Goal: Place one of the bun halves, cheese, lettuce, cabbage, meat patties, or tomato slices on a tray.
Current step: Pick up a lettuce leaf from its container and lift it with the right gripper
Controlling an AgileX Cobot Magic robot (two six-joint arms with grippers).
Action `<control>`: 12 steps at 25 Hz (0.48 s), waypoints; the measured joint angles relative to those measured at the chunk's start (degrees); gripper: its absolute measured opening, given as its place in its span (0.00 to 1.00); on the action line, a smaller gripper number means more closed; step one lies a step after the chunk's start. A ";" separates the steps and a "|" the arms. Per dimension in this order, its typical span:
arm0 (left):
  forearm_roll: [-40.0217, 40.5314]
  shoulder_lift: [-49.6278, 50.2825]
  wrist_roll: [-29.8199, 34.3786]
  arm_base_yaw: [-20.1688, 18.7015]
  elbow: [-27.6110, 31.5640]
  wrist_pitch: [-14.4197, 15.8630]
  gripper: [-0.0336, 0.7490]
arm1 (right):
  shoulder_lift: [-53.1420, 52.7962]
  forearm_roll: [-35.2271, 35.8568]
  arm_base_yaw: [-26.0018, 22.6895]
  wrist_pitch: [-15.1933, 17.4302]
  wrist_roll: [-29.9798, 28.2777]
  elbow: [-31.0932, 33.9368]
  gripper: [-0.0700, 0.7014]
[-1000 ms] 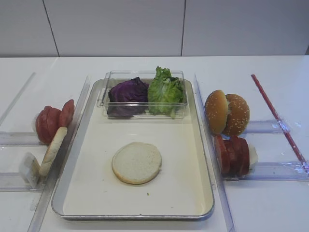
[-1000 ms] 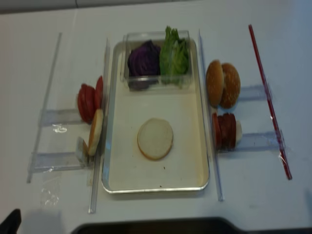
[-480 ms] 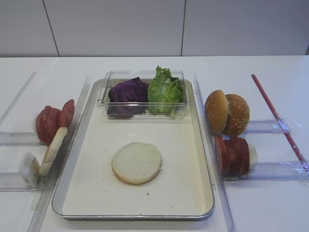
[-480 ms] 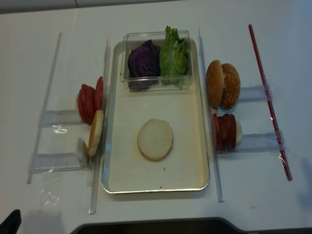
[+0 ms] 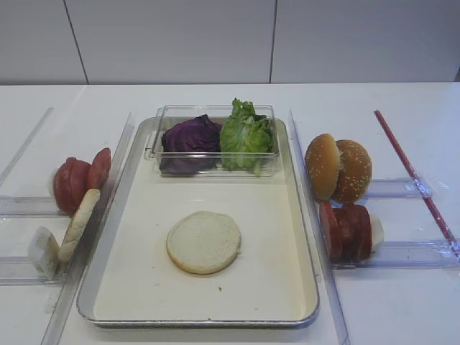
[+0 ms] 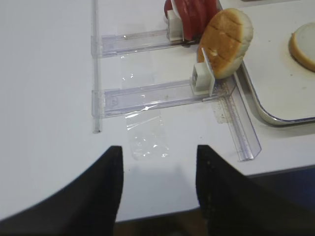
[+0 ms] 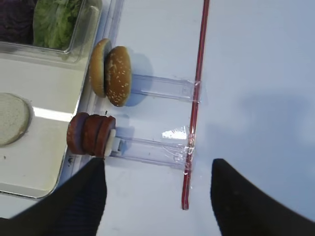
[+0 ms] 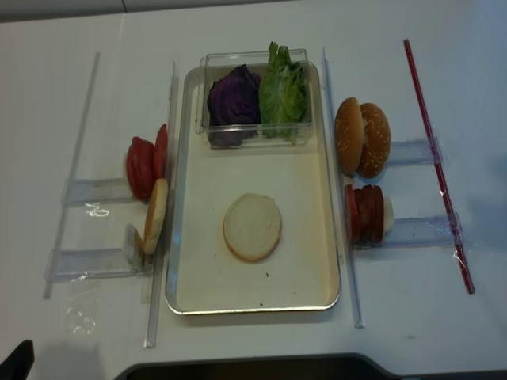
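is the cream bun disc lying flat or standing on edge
Lying flat: the cream bun disc shows its whole round face on the tray floor.

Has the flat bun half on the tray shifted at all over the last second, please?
No. The flat bun half lies at the same spot on the tray, equally far from the clear box.

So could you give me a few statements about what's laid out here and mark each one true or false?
1. A flat pale bun half lies on the tray. True.
2. The lettuce sits on the bun half. False: it is in the clear box, beside the purple cabbage.
3. Two bun halves stand right of the tray. True.
4. The right gripper holds a patty. False: its jaws are open and empty.
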 joint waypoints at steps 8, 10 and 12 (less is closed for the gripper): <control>0.00 0.00 0.00 0.00 0.00 0.00 0.49 | 15.41 3.62 2.55 0.00 -0.51 -10.95 0.69; 0.00 0.00 0.00 0.00 0.00 0.00 0.49 | 19.37 5.57 2.55 0.00 -0.91 -13.80 0.69; 0.00 0.00 0.00 0.00 0.00 0.00 0.49 | 23.71 7.70 2.79 -0.12 -1.56 -16.38 0.69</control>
